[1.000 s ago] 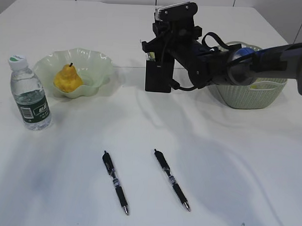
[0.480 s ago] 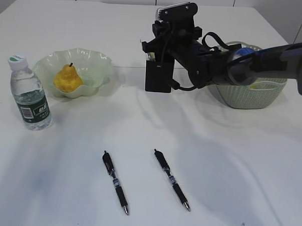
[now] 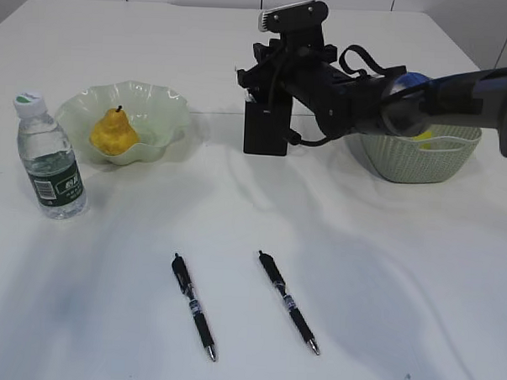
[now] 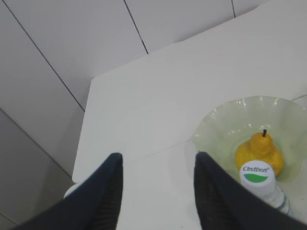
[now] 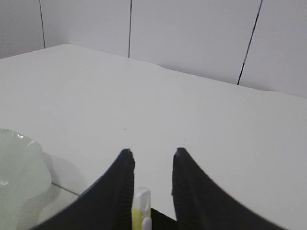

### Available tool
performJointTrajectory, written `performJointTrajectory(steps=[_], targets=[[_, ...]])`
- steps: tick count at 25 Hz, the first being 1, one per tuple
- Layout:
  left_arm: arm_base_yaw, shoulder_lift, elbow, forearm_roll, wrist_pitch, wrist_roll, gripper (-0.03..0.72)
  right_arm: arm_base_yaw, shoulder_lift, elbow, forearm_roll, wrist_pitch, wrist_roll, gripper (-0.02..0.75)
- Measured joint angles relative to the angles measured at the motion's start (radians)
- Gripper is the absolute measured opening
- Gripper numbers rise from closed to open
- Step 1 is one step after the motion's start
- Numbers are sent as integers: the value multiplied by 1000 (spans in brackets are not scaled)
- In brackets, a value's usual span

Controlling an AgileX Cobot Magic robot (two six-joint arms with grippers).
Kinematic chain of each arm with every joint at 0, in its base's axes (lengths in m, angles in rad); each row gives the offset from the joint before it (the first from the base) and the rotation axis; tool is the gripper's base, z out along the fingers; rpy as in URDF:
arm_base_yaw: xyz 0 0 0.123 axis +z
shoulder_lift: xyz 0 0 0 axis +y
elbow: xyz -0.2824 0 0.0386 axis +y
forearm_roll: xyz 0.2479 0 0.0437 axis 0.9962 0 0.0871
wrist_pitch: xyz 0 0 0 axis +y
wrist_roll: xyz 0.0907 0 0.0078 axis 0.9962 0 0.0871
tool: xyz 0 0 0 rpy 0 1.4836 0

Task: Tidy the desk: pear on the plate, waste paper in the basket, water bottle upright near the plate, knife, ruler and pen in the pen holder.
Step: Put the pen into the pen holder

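Observation:
The yellow pear (image 3: 115,132) lies on the wavy green plate (image 3: 166,109), with the water bottle (image 3: 51,168) upright to its left. My right gripper (image 5: 153,152) hovers over the black pen holder (image 3: 266,127), jaws open. The yellow-white knife (image 5: 142,206) stands in the holder, its top beside the left finger. Two black pens (image 3: 194,307) (image 3: 289,303) lie on the desk (image 3: 385,271) near the front. My left gripper (image 4: 158,155) is open and empty above the desk's left side, with the pear (image 4: 259,151) and bottle cap (image 4: 258,173) to its right. The ruler is out of view.
The grey-green woven basket (image 3: 423,159) stands right of the pen holder, partly behind my right arm, with something yellow (image 3: 422,137) inside. The desk's far edge meets a white panelled wall.
The right gripper's jaws have spread apart over the pen holder and the wrist has lifted slightly. The knife stays in the holder. Nothing else moved.

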Motion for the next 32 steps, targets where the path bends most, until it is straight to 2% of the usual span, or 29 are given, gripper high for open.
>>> performJointTrajectory(steps=[11,32], targets=[[0,0,0,0,0,0,341,0,-93,-42,0,206,0,210],[0,0,0,-20,-54,0,341,0,-368,-42,0,942,0,211]])
